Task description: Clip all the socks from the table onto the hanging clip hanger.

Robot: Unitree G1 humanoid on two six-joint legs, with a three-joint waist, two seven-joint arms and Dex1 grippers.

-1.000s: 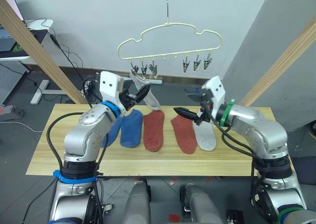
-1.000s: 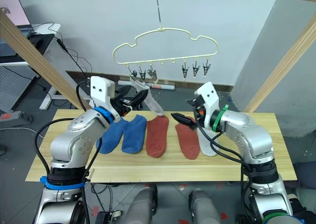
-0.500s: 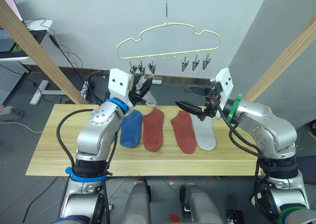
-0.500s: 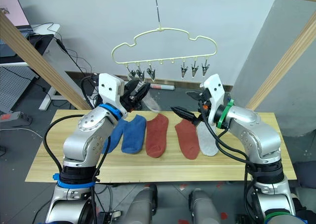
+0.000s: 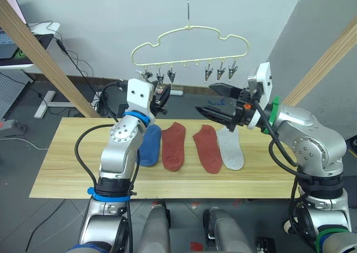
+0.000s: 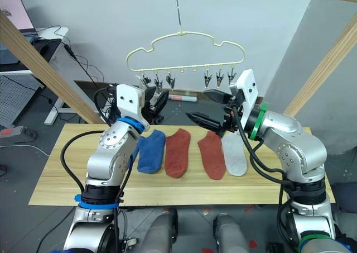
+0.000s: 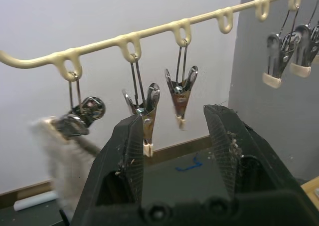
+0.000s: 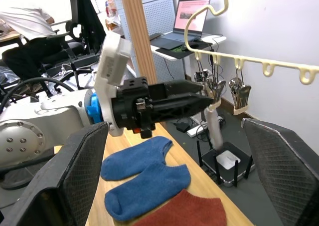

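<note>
A light grey sock [image 8: 215, 128] hangs from the leftmost clip [image 7: 79, 117] of the clip hanger [image 5: 189, 46]. The left gripper [image 7: 175, 136], fingers spread and empty, sits just below the neighbouring clips. The right gripper [image 5: 215, 100], also spread, hovers beside it. Five socks lie on the worktop [image 5: 67, 169]: two blue [image 8: 142, 173], two rust-red [image 5: 174, 146], one grey [image 5: 230, 149].

Your left arm is raised from the elbow, forearm steep, wrist angled up and toward the far side. Left gripper [image 5: 162, 98] sits high with its two black fingers [image 7: 130, 153] parted, nothing between them. Your right arm is bent at the elbow, forearm reaching toward the left, wrist roughly level. Right gripper [image 5: 215, 101] has its fingers [image 8: 82, 173] spread wide and empty, pointing toward the left gripper, well apart from it.
</note>
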